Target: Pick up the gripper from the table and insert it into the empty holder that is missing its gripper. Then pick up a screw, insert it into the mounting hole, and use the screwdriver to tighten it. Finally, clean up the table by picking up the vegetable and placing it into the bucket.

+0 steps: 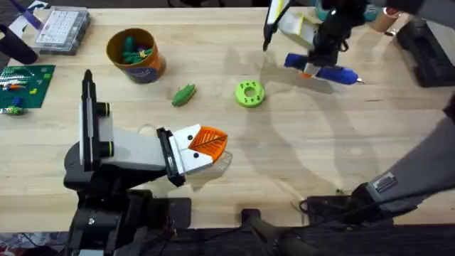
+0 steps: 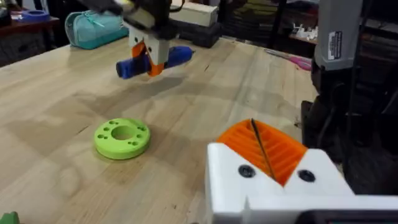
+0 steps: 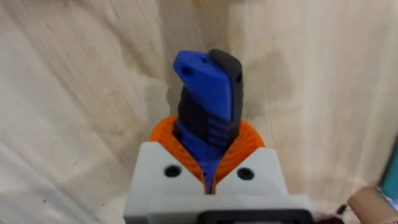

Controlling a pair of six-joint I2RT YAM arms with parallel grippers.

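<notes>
The wooden worktop [image 1: 298, 142] carries everything here. The left arm [image 1: 121, 153] lies low across the near left, and its claw [image 1: 210, 142] rests over bare wood with the orange pads pressed together, only a thin dark seam between them, holding nothing. The right arm reaches to the far right, where its claw [image 1: 318, 62] is clamped on the screwdriver [image 1: 328, 71]; the right wrist view shows the blue body [image 3: 205, 106] gripped between the orange pads [image 3: 163, 134]. From the left wrist view the screwdriver [image 2: 177, 56] seems to hang level just above the wood, though whether it touches is hard to judge. The bucket [image 1: 135, 55] stands at the far left with small colourful items inside. A clear parts box [image 1: 62, 30] sits further left of it, near the corner. The lime disc [image 1: 249, 93] lies flat near the middle, between the two claws. The vegetable [image 1: 184, 94] lies on the wood just left of the disc, apart from it, and to the right of the bucket.
</notes>
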